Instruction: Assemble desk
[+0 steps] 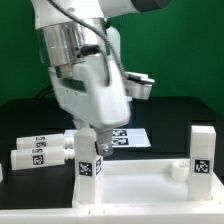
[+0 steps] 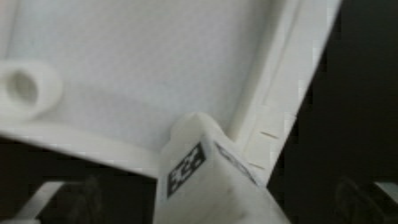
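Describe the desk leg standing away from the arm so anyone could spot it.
Start at the large white rimmed plastic tabletop. At its end on the exterior view's right stands a short square white tagged leg. Unlike the upright leg below the gripper and the legs lying flat, it stands alone.

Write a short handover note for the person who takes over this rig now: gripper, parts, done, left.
The gripper is open, jaws either side of the front leg, not clamping it.
Parts: the tabletop lies rim up. The front leg stands upright in a corner under the gripper; the second leg stands upright at the exterior view's right. The loose legs lie on the table at the exterior view's left.
Done: two legs stand in place; their tightness cannot be seen.
Left: fit the loose legs into the free corners.
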